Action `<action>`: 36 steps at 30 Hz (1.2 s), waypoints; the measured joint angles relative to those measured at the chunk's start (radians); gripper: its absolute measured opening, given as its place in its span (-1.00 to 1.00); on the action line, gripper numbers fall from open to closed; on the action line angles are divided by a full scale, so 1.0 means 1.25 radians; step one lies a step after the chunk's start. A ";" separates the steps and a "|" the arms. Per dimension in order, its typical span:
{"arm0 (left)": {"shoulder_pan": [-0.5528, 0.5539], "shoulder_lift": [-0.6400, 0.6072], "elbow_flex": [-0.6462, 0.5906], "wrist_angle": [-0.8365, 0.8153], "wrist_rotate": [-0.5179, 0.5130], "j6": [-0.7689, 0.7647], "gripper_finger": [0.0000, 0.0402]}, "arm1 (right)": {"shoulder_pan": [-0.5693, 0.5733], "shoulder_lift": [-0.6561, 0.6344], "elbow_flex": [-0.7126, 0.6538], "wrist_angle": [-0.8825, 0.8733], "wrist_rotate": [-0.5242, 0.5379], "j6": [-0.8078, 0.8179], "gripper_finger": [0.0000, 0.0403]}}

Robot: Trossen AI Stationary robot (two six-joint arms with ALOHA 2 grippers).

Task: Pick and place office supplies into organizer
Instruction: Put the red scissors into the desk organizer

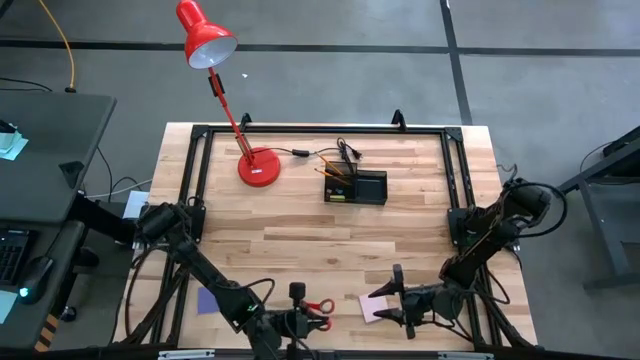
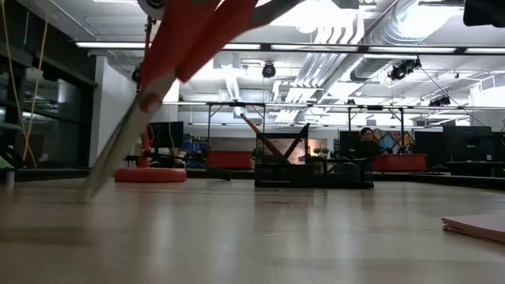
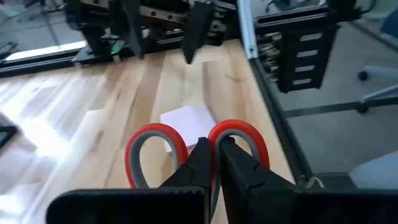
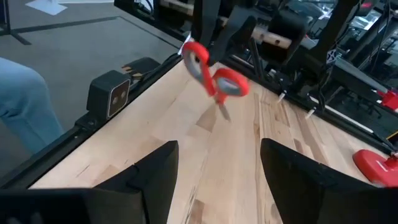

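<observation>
Left gripper [image 1: 300,322] at near edge of tabletop [image 1: 330,240] — jaws clenched on red-handled scissors [image 1: 318,309], gripped between the two handle loops. Scissors [image 4: 214,79] hung clear of wood, blade tip pointing down. Right gripper [image 1: 398,308] just beside, near same edge, jaws spread wide, nothing between them. Pink sticky pad [image 1: 375,308] lay flat by right gripper. Organizer [image 1: 356,187] sat well apart toward far side — pencils and pens standing in it, red lamp [image 1: 258,166] beside.
</observation>
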 joint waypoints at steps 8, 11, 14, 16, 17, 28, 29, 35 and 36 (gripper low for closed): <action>-0.001 -0.058 -0.056 0.148 0.064 0.156 -0.97 | -0.001 -0.002 0.001 0.060 0.043 -0.080 0.09; -0.001 -0.075 -0.060 0.142 0.145 0.222 -0.97 | -0.001 -0.006 0.000 0.068 0.091 -0.134 0.09; -0.001 -0.091 -0.060 0.087 0.135 0.213 -0.98 | -0.001 -0.007 0.000 0.066 0.100 -0.112 0.09; 0.004 -0.095 -0.060 0.037 0.137 0.186 -0.98 | 0.000 -0.007 0.001 0.049 0.126 -0.092 0.09; 0.005 -0.095 -0.060 0.014 0.140 0.180 -0.98 | 0.005 -0.007 0.001 0.036 0.141 -0.090 0.09; 0.094 -0.101 -0.021 -0.207 0.378 0.251 -0.88 | 0.068 -0.008 0.001 -0.005 0.230 0.173 0.09; 0.105 -0.101 -0.015 -0.210 0.398 0.264 -0.84 | 0.072 -0.008 0.001 -0.015 0.229 0.196 0.09; 0.150 -0.101 0.022 -0.317 0.506 0.337 -0.53 | 0.086 -0.008 0.001 -0.115 0.235 0.352 0.09; 0.159 -0.097 0.022 -0.309 0.521 0.341 -0.47 | 0.087 -0.008 0.001 -0.139 0.234 0.385 0.09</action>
